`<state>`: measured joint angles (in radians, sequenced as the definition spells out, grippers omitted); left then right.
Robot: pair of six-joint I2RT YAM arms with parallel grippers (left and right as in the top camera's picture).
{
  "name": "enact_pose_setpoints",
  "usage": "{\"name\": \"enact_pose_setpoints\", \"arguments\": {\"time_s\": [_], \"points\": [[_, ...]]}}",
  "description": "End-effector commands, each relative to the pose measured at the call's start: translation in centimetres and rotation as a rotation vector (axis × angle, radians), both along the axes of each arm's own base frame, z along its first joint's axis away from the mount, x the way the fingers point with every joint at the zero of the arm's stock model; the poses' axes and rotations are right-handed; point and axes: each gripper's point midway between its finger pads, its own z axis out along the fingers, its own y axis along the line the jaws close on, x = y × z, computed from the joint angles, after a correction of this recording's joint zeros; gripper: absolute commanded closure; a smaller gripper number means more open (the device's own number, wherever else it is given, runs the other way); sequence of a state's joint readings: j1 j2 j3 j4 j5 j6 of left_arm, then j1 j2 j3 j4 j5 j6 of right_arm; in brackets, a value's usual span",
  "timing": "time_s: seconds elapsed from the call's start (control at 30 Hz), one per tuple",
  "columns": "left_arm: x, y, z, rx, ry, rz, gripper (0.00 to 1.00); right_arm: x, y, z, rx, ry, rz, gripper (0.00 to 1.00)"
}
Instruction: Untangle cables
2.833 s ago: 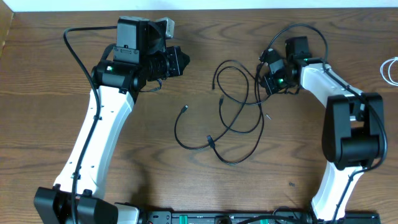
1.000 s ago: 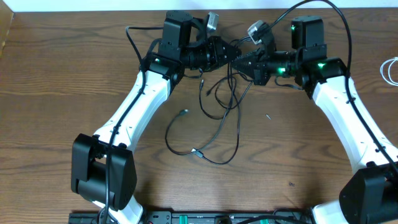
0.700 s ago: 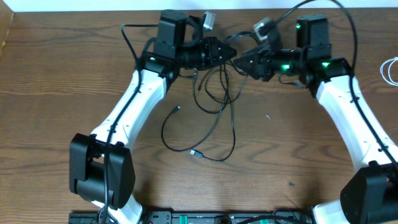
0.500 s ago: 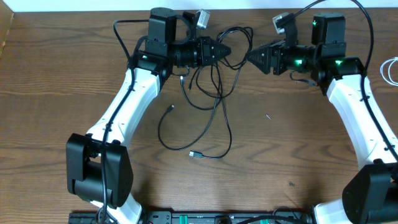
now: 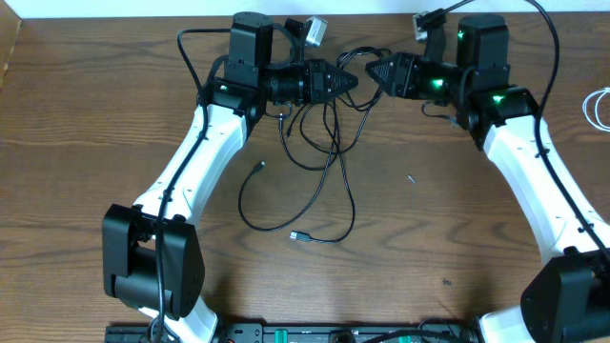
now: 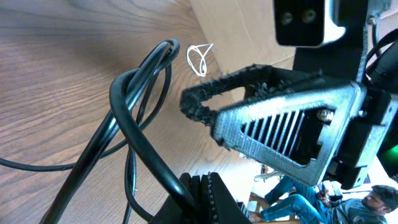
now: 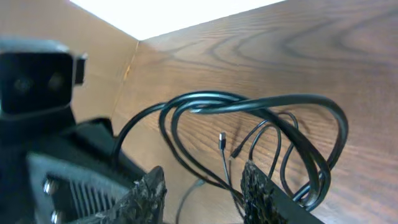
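The black cables [image 5: 335, 170] hang in tangled loops from my left gripper [image 5: 350, 80], which is shut on one black strand at the back of the table. Their lower loops and plug ends [image 5: 299, 235] lie on the wood. In the left wrist view the jaws [image 6: 202, 198] pinch the thick black cable [image 6: 134, 134]. My right gripper [image 5: 373, 69] is open, facing the left one and almost touching it. In the right wrist view its fingers [image 7: 144, 194] stand apart around the gripper's middle [image 7: 202, 194], with black loops [image 7: 249, 106] passing between and beside them. A white cable [image 5: 600, 107] lies at the right edge.
The white cable also shows in the left wrist view [image 6: 199, 59], coiled on the wood. The right gripper's finger [image 6: 280, 127] fills that view close ahead. The table's back edge [image 5: 381, 13] runs just behind both grippers. A small speck [image 5: 411, 177] lies right of the cables.
Both arms came to the table's back and the right one lifted the cable bundle. In the last half second the right gripper moved left, closer to the left gripper. The left gripper stayed put.
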<state>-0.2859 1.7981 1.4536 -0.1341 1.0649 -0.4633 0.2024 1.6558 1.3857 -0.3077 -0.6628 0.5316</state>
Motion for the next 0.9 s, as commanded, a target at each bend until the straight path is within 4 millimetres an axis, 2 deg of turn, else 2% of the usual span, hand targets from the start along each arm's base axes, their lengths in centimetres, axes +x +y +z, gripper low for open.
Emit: {"name": "enact_pose_setpoints", "arguments": {"time_s": [0.0, 0.13, 0.27, 0.37, 0.53, 0.87], "points": [[-0.8, -0.3, 0.7, -0.025, -0.02, -0.051, 0.93, 0.5, 1.2, -0.2, 0.037, 0.058, -0.064, 0.58], [-1.5, -0.5, 1.1, -0.05, -0.013, -0.092, 0.93, 0.6, 3.0, -0.3, 0.059, 0.052, -0.04, 0.54], [-1.7, -0.6, 1.2, -0.059, 0.0, -0.101, 0.93, 0.5, 3.9, -0.8, 0.061, 0.058, -0.017, 0.54], [-1.7, -0.6, 1.3, -0.067, 0.027, -0.095, 0.92, 0.5, 4.3, -1.5, 0.056, 0.073, -0.011, 0.57], [-2.2, -0.9, 2.7, -0.124, 0.033, -0.139, 0.92, 0.6, 4.8, -2.7, 0.063, 0.1, 0.017, 0.62], [-2.6, -1.1, 4.5, -0.189, 0.101, -0.168, 0.92, 1.0, 5.1, -2.8, 0.06, 0.054, 0.042, 0.63]]}}
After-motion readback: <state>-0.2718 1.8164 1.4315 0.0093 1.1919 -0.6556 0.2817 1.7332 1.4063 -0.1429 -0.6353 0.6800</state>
